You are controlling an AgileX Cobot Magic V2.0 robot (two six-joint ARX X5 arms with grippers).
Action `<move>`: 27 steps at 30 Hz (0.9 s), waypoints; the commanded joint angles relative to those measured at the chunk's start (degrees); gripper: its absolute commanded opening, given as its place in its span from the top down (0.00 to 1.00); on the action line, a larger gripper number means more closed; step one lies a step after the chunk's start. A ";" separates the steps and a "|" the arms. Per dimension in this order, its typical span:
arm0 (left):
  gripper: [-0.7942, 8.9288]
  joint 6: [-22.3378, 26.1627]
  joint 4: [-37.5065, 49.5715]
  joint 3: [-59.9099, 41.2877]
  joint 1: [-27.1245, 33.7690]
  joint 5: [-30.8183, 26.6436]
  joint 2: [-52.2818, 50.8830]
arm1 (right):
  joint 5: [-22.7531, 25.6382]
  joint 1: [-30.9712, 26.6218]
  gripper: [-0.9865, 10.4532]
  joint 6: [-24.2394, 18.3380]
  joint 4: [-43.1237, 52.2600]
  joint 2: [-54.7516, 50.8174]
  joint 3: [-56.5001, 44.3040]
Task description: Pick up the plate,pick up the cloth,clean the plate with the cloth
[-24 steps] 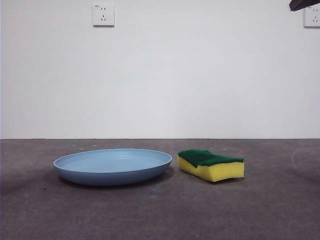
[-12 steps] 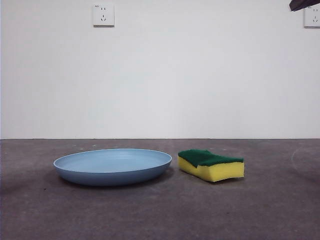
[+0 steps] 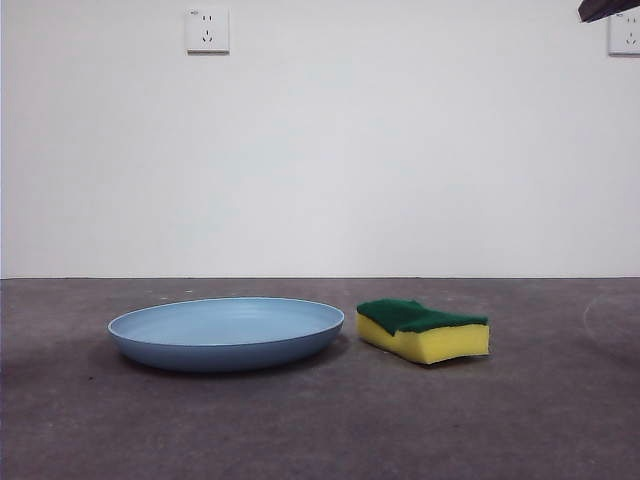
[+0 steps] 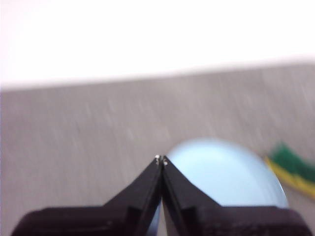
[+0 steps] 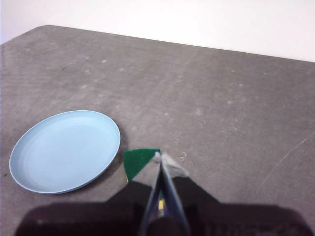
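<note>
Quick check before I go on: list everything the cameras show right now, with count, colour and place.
plate: one, light blue, flat on the table, beside the sponge with a small gap between them.
sponge: one, yellow foam with dark green top, on the table next to the plate.
table: one, dark grey, carrying both things.
wall sockets: two, white, high on the white wall, one partly cut off at the front view's right edge.
left gripper: one, black, shut and empty, above the table near the plate.
right gripper: one, black, shut and empty, high over the sponge; one arm shows only as a black tip at a top corner of the front view.
</note>
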 commanded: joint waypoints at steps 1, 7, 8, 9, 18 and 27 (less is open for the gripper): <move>0.92 -0.59 15.47 -8.33 1.92 0.11 -2.80 | 0.11 -0.13 0.91 -0.07 0.33 -0.07 -0.50; 0.92 -0.72 18.36 -16.59 3.89 0.24 -8.11 | 0.13 -0.13 0.91 -0.07 0.33 -0.07 -0.50; 0.92 -0.70 17.46 -17.03 4.04 0.24 -8.48 | 0.13 -0.13 0.91 -0.07 0.33 -0.07 -0.50; 0.92 -0.70 16.26 -17.38 4.26 0.24 -8.81 | 0.11 -0.13 0.91 -0.07 0.33 -0.07 -0.50; 0.92 -0.81 10.93 -20.24 6.56 0.26 -11.76 | 0.11 -0.13 0.91 -0.07 0.33 -0.07 -0.50; 0.92 -0.87 4.83 -21.03 8.02 0.26 -13.42 | 0.11 -0.13 0.91 -0.07 0.31 -0.07 -0.50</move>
